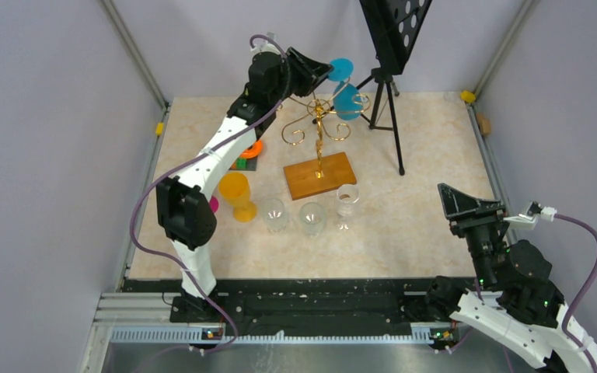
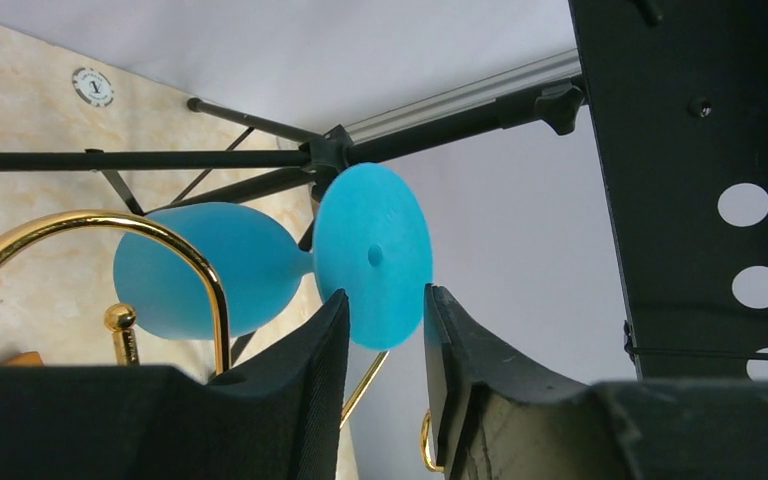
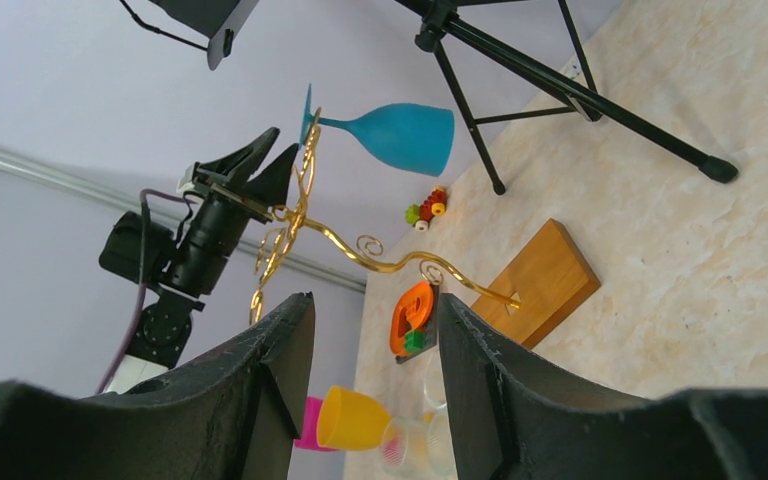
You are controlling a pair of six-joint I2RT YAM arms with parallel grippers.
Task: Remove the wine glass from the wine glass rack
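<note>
A blue wine glass hangs upside down on the gold wine glass rack, which stands on a brown wooden base. My left gripper is open, high at the rack's top, right by the glass's foot. In the left wrist view the round blue foot sits just beyond the gripper, its lower edge behind the gap between the jaws, with a gold arm in front of the bowl. My right gripper is open and empty, high at the right, and shows open in its own view.
A black tripod stand with a perforated black plate stands just right of the rack. A yellow cup, three clear glasses and an orange toy stand in front and left of the wooden base.
</note>
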